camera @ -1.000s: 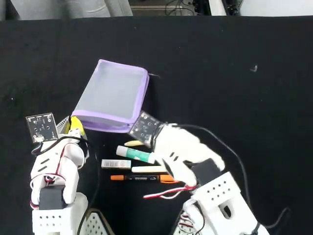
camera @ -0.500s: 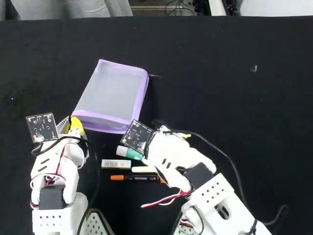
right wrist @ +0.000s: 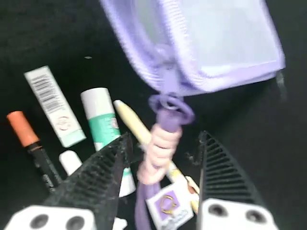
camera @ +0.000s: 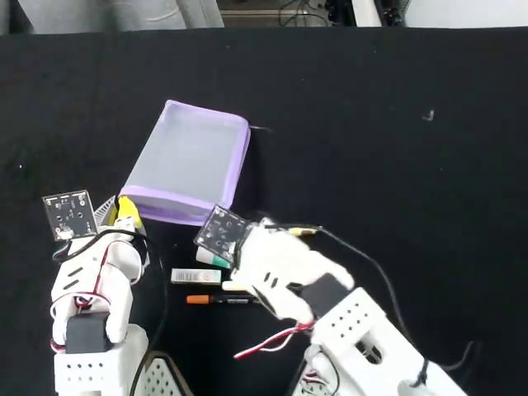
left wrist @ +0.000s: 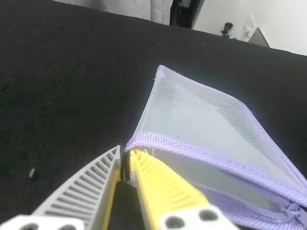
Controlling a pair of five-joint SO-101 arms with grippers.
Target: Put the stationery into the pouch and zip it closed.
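Pouch (camera: pixel 191 169) lay flat on the black table (camera: pixel 396 165), left of centre in the high view, with its mouth edge facing the bottom of the frame. The stationery (camera: pixel 195 275) lay loose on the table just below that edge, none of it inside.

Left gripper (left wrist: pixel 125 152): fingers closed tight on the pouch's lower-left corner seam, pinning it.

Right gripper (right wrist: pixel 164 139): jaws wide apart, straddling the lilac zip pull (right wrist: pixel 165 115) and its cord without touching either; nothing held. Just beside the pull lay a glue stick (right wrist: pixel 101 122), a yellow pencil (right wrist: pixel 130 122), a labelled white stick (right wrist: pixel 50 103) and an orange pen (right wrist: pixel 26 132).

Assessment: the step in hand appeared to be taking the pull to work the zip (whether the mouth was already fully open could not be told from these views). The task stood at an early stage.

Recommendations for the grasp:
- Close on the pull's tab or the knot of cord, not on the loose tag below it, which would likely slip.
- Keep clear of the yellow pencil lying just under the cord, lest it be pinched too.
- Draw along the zip line, away from the pinned corner, so the left gripper's hold gives counter-tension.
- Avoid lifting, since the mesh would likely buckle and jam the slider.
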